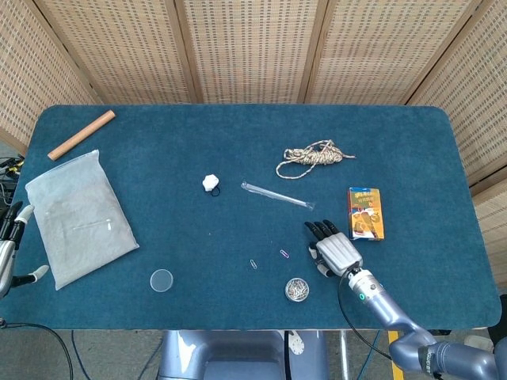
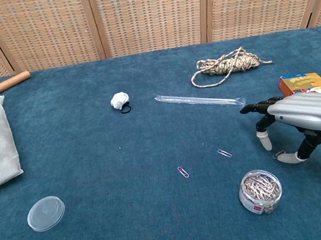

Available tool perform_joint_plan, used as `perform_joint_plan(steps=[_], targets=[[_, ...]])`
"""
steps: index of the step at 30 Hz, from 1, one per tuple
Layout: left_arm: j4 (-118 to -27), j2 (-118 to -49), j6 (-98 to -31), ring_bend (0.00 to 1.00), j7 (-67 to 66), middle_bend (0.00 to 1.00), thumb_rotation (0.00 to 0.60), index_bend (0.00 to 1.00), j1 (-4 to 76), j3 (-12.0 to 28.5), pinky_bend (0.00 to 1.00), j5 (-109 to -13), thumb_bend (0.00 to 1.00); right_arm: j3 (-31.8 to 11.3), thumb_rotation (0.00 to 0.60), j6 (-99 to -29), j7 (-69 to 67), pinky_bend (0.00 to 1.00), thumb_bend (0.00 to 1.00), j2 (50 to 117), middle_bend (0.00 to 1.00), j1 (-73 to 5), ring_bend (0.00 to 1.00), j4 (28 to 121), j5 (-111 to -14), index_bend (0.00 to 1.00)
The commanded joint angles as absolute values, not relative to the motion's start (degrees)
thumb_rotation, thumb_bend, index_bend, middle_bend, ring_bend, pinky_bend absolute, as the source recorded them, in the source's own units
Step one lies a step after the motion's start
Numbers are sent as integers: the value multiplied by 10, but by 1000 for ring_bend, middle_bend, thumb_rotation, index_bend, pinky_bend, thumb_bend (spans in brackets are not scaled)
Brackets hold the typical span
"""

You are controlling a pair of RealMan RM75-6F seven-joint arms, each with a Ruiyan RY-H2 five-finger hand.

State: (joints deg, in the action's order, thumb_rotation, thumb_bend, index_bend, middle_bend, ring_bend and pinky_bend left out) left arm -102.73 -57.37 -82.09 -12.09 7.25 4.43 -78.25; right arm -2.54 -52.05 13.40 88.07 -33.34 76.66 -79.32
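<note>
R hand [image 1: 333, 249] hovers palm-down low over the blue table [image 1: 238, 134], fingers [image 2: 259, 107] spread apart and curved down, nothing in them; thumb tip just above or touching a loose paper clip [image 2: 279, 154] under the palm, can't tell if there's contact. Just beside it, toward the near edge, an open round tub of paper clips [image 2: 260, 191], close to the hand but apart. Two more single clips lie on the cloth to the hand's left: a nearer clip [image 2: 225, 153] and a farther clip [image 2: 183, 172]. Behind the fingertips, a long clear plastic sleeve [image 2: 199, 100] runs diagonally, its end near the fingertips, not touching. Orange-and-blue small box [image 1: 365, 213] lies flat just beyond the hand on its right side. Further back, a bundle of tan cord [image 1: 314, 157]. Mid-table, a small white crumpled wad [image 1: 211, 184] w/ a dark loop at its edge. Near front left, a clear round lid [image 2: 45, 213] lies flat, well apart from the tub. Far left: a grey zip bag [image 1: 79, 215] flat on the cloth, and beyond it a wooden dowel [image 1: 81, 134] lying at an angle near the back corner. L hand [image 1: 11, 249] shows only at the left frame edge in head view, off the table side, fingers apart, holding nothing visible.
</note>
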Motion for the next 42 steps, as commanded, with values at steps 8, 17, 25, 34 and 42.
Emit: perform_joint_plan(steps=[8,17,25,34,42], targets=[[-1028,-574,-820,0,-122,0,600,0,73,44,0,-783,0,-24,600,-510,146,0,324,884,0,-339,0,765,-781,505],[-1027,-574,-819,0,-120,0,600,0,74,43,0,-782,0,-28,600,-499,161,0,347,893,0,-345,0,758,-760,556],[-1027,-573,-817,0,-118,0,600,0,75,44,0,-780,0,-27,600,-501,167,0,434,891,0,-345,0,763,-753,679],[-1028,-572,-818,0,-119,0,600,0,75,43,0,-783,0,-26,600,-516,158,0,494,871,0,-343,0,789,-765,689],[-1029,-572,-818,0,-119,0,600,0,75,42,0,-783,0,-19,600,-549,149,0,495,801,0,-346,0,913,-827,693]])
